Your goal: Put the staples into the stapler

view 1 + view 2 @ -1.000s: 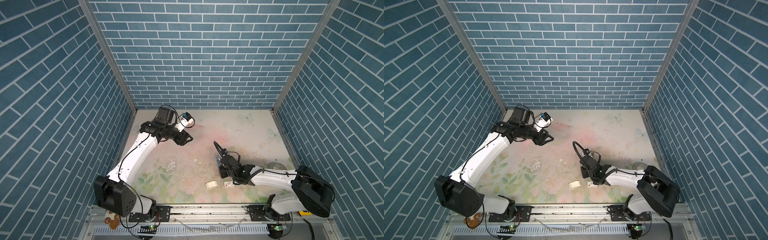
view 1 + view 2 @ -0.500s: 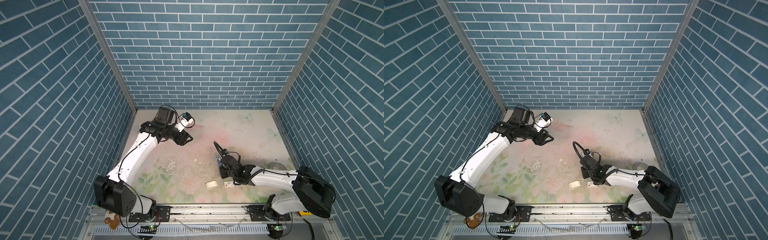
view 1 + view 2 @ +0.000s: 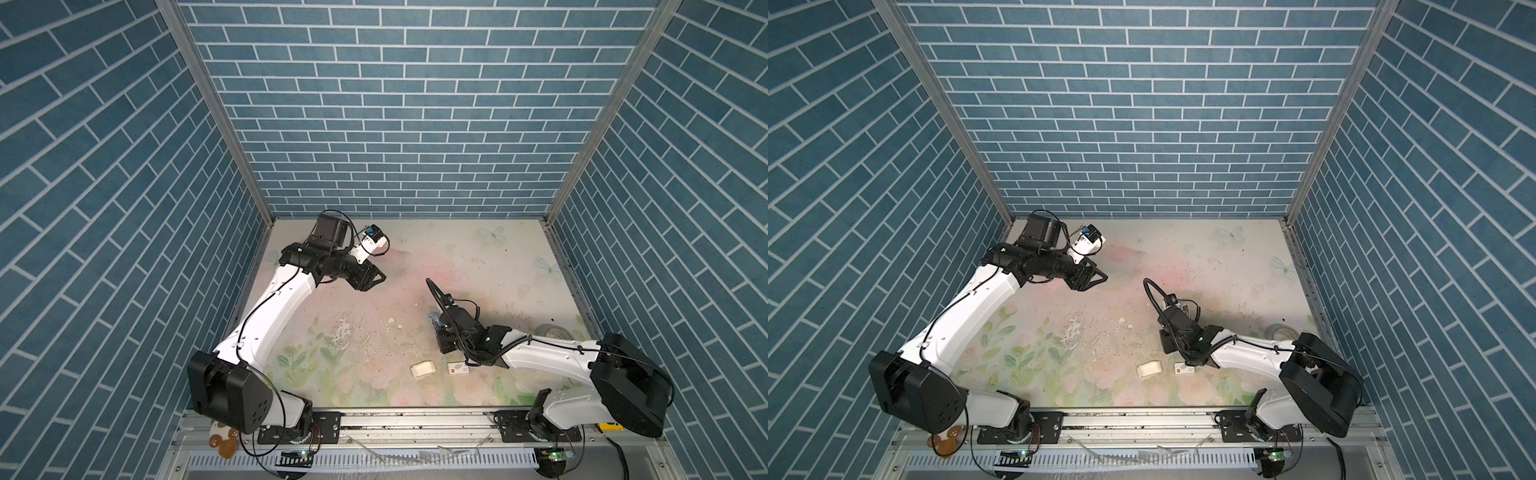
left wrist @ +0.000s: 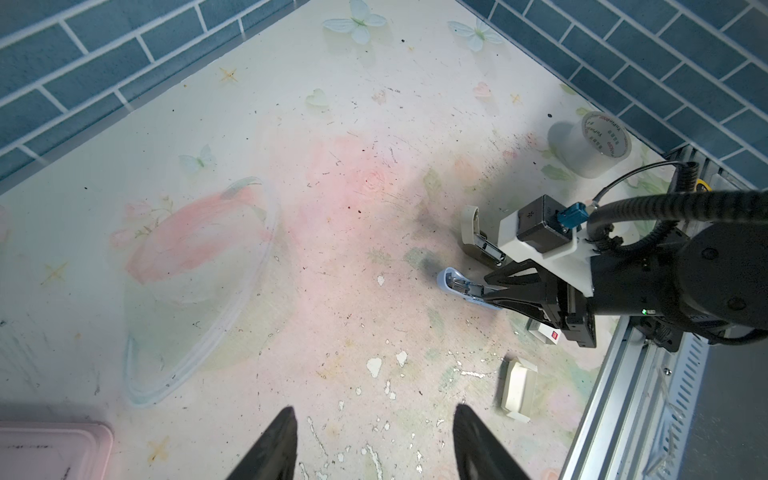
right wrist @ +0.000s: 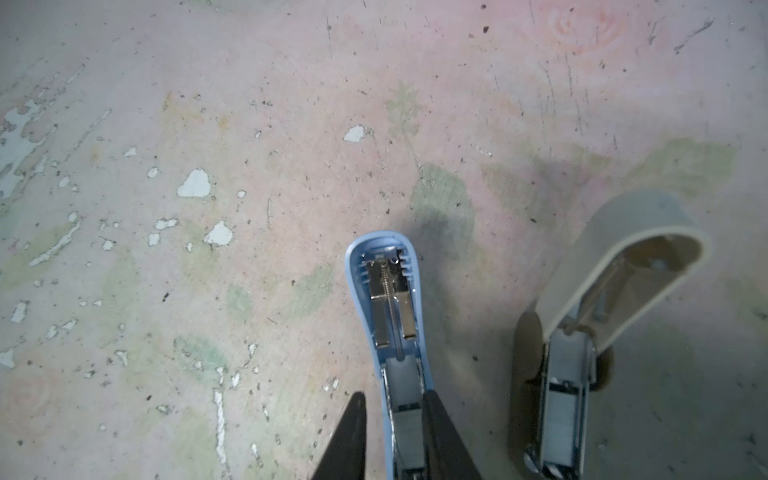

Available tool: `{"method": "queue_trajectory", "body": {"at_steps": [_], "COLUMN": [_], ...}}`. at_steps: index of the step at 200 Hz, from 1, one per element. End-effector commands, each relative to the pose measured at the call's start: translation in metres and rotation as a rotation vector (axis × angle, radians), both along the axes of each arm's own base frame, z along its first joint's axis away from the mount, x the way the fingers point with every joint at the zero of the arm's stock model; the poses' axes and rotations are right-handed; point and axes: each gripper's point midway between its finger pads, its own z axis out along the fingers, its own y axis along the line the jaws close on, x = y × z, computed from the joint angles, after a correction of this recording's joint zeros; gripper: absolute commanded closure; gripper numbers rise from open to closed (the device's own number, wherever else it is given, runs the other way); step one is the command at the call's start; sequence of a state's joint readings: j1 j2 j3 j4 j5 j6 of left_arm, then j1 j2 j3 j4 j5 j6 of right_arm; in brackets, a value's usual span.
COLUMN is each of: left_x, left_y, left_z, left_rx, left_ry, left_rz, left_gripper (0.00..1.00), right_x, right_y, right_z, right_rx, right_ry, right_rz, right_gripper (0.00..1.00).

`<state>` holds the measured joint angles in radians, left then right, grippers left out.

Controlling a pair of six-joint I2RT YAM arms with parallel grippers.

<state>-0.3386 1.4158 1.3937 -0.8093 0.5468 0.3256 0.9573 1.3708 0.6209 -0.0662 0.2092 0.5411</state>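
The blue stapler [image 5: 386, 291] lies hinged open on the table, its metal channel facing up; it also shows in the left wrist view [image 4: 457, 286]. A short grey strip of staples [image 5: 407, 436] lies in that channel. My right gripper [image 5: 395, 397] is low over the stapler and open, with a narrow gap. One finger is beside the stapler's edge and the other over its opposite rim. Both top views hide these fingertips under the wrist. My left gripper [image 4: 374, 415] hangs open and empty, high at the back left [image 3: 376, 278].
A second, beige stapler [image 5: 615, 270] stands open right beside the blue one. The white card tray [image 3: 423, 368] and the red-marked sleeve [image 3: 457, 368] lie near the front edge. A tape roll [image 3: 552, 331] sits at the right wall. A pink tray corner [image 4: 54, 444] shows below the left wrist.
The right gripper's fingers have parted a little over the blue stapler. The left arm has not moved.
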Motion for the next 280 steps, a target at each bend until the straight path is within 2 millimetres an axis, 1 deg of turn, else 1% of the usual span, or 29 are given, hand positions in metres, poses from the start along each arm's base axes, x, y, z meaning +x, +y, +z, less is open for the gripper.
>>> {"method": "queue_trajectory", "body": {"at_steps": [1, 15, 30, 68, 109, 154, 187, 219, 253, 280], "left_x": [-0.001, -0.001, -0.001, -0.002, -0.002, -0.003, -0.003, -0.004, -0.004, -0.003], "left_y": [0.001, 0.001, 0.0, 0.001, 0.001, 0.001, 0.001, 0.001, 0.001, 0.001], "left_z": [0.007, 0.008, 0.008, 0.007, 0.007, 0.007, 0.007, 0.008, 0.009, 0.007], "left_rx": [-0.018, -0.02, -0.02, -0.02, -0.021, -0.02, -0.02, -0.022, -0.023, -0.022], "left_ry": [-0.014, -0.015, -0.014, -0.013, -0.016, -0.017, -0.016, -0.017, -0.019, -0.015], "left_rz": [0.0, -0.002, -0.002, -0.002, -0.002, -0.001, -0.002, -0.002, -0.002, -0.002], "left_gripper": [0.38, 0.38, 0.38, 0.38, 0.38, 0.38, 0.38, 0.38, 0.38, 0.38], "right_x": [0.004, 0.004, 0.003, 0.002, 0.003, 0.006, 0.007, 0.004, 0.002, -0.002], "right_y": [0.006, 0.009, 0.013, 0.019, 0.022, 0.02, 0.014, 0.012, 0.01, 0.005], "right_z": [0.021, 0.023, 0.021, 0.007, -0.001, -0.002, -0.01, -0.015, -0.013, -0.018], "right_rx": [0.01, 0.015, 0.015, 0.016, 0.008, 0.001, -0.014, -0.012, -0.008, -0.026], "right_ry": [-0.026, -0.021, -0.005, 0.039, 0.061, 0.059, 0.076, 0.09, 0.094, 0.11], "right_rz": [0.025, 0.038, 0.048, 0.056, 0.058, 0.05, 0.035, 0.037, 0.038, 0.035], "right_gripper": [0.74, 0.74, 0.74, 0.74, 0.74, 0.74, 0.74, 0.74, 0.74, 0.75]}}
